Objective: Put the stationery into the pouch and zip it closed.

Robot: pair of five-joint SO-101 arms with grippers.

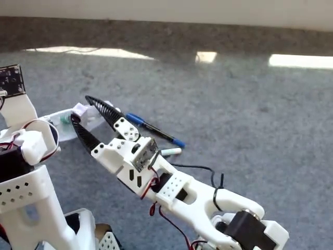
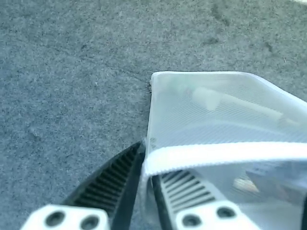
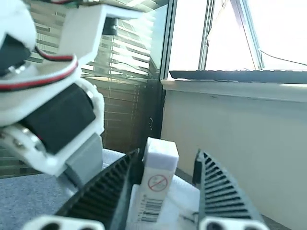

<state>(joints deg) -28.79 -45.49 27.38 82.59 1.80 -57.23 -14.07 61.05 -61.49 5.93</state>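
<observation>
A translucent white pouch [image 2: 216, 115] hangs from my left gripper [image 2: 146, 163], which is shut on its zipper edge; pale items show through its wall. In the high view the pouch [image 1: 60, 124] sits at the left beside the left arm [image 1: 23, 151]. My right gripper [image 1: 80, 108] is over the pouch mouth, open. A white eraser [image 3: 156, 184] with a barcode stands upright between its fingers, against one finger [image 3: 112, 189] and apart from the other. A blue pen [image 1: 154, 130] and a short white stick [image 1: 171, 151] lie on the grey carpet under the right arm.
Grey carpet [image 1: 250, 104] spreads to the right and back, bounded by a wall edge at the far side. The right arm's body [image 1: 197, 203] crosses the lower middle, with the pen and stick close beside it.
</observation>
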